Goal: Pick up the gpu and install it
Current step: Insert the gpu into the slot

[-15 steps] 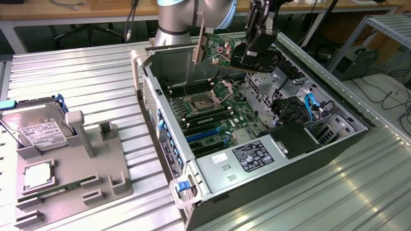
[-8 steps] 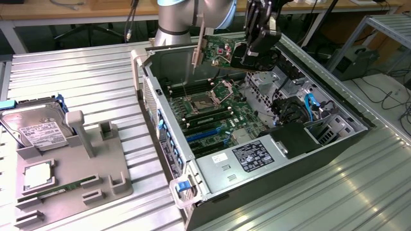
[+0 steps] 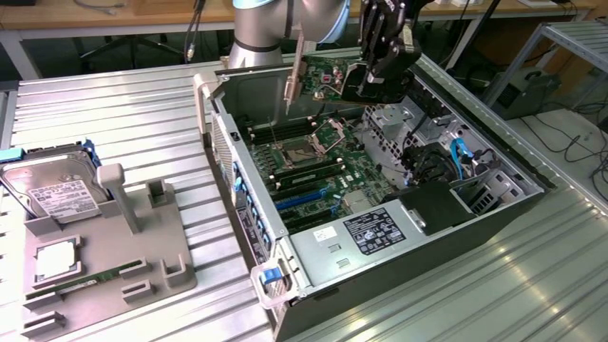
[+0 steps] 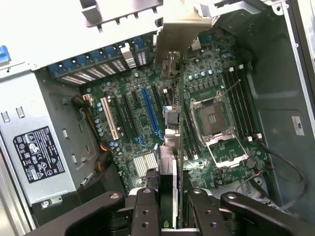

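My gripper (image 3: pixel 369 85) is shut on the gpu (image 3: pixel 328 77), a green circuit card that hangs on edge above the open computer case (image 3: pixel 494 153). Its pale metal bracket (image 3: pixel 295 68) points toward the case's rear wall. In the wrist view the gpu (image 4: pixel 170 142) appears edge-on between the two black fingers (image 4: pixel 145 209), with the bracket (image 4: pixel 179 37) at its far end. Under it lies the green motherboard (image 4: pixel 133 123) with a blue expansion slot (image 4: pixel 150 115) and the open processor socket (image 4: pixel 214 118). The card is well above the slots and touches nothing.
At the exterior view's left, a grey fixture (image 3: pixel 124 267) holds a silver hard drive (image 3: pixel 57 192), a processor (image 3: pixel 55 260) and a green memory stick (image 3: pixel 85 279). A power supply (image 3: pixel 371 231) fills the case's near end and blue cables are at its right end. The ribbed metal table (image 3: pixel 494 285) surrounds the case.
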Controlling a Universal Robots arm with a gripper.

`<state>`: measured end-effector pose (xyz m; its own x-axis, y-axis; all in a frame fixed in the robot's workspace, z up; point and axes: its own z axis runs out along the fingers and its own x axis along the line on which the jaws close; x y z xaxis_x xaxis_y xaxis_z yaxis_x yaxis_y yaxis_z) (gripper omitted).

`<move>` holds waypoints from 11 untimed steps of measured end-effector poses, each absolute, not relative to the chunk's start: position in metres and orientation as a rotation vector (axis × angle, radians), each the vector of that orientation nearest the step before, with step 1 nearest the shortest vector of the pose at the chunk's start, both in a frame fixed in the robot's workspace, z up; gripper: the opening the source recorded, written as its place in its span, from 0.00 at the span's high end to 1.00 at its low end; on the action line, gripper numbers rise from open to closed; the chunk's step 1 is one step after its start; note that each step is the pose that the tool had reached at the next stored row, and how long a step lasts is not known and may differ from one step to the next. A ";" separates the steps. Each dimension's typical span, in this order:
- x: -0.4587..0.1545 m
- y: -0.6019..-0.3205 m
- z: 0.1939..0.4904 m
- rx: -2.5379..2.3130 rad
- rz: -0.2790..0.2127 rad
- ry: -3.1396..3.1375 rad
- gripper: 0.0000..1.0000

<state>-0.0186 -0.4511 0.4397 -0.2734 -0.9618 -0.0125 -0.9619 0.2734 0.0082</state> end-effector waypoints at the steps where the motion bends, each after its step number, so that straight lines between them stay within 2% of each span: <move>1: -0.019 -0.451 0.440 -1.909 0.022 2.489 0.73; 11: -0.019 -0.451 0.440 -2.080 0.023 2.349 0.73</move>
